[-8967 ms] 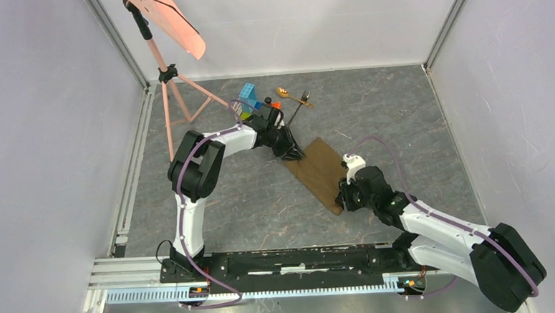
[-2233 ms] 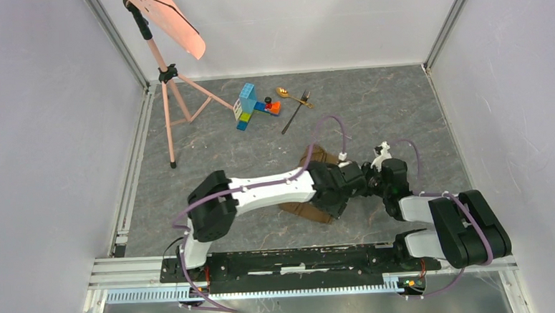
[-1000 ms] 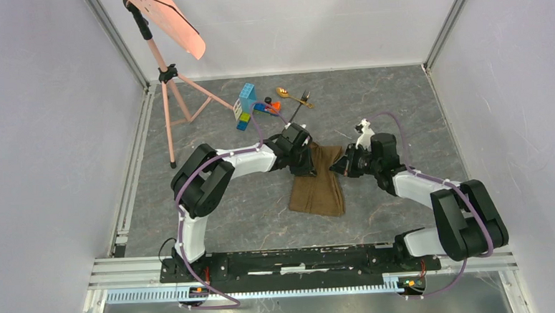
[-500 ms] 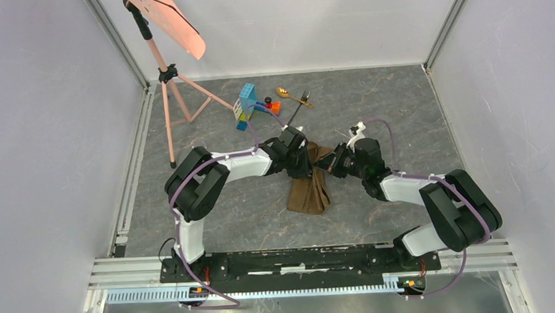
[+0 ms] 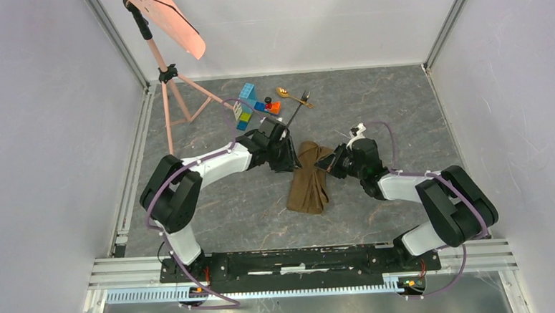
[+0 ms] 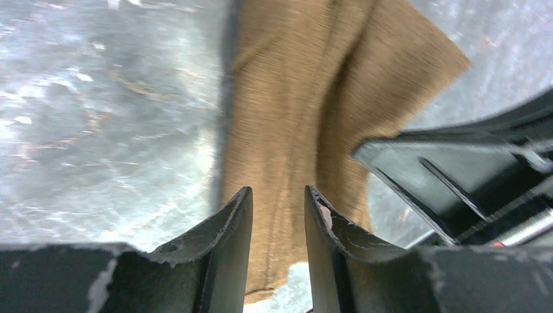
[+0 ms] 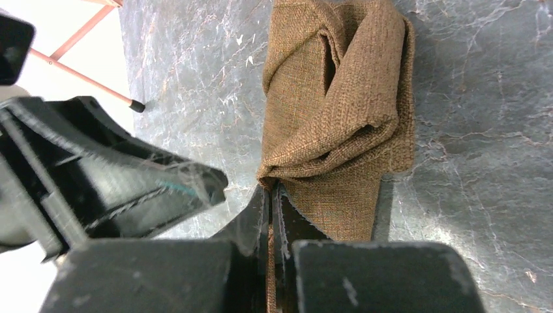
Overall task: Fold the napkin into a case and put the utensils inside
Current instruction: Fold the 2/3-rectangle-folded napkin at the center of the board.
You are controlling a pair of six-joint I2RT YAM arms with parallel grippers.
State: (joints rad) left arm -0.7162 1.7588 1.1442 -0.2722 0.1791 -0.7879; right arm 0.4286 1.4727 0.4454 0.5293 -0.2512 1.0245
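The brown napkin (image 5: 310, 181) lies on the table as a narrow, bunched strip, its far end folded over itself (image 7: 339, 98). My right gripper (image 7: 269, 189) is shut on the napkin's edge at that far end (image 5: 329, 164). My left gripper (image 6: 277, 195) stands open just left of the napkin's top (image 5: 289, 156); the cloth (image 6: 293, 111) shows beyond the gap between its fingers, and nothing is held. The gold spoon (image 5: 286, 94) and the dark fork (image 5: 297, 109) lie at the back of the table, apart from both grippers.
Colourful toy blocks (image 5: 252, 104) sit left of the utensils. A pink tripod (image 5: 167, 83) stands at the back left, one foot showing in the right wrist view (image 7: 135, 105). The two grippers are close together, the right one's body (image 6: 456, 163) showing in the left wrist view.
The right gripper carried the napkin's right edge leftward, narrowing the cloth into a strip. The left gripper has opened, let go of the napkin and drawn back a little to the left.
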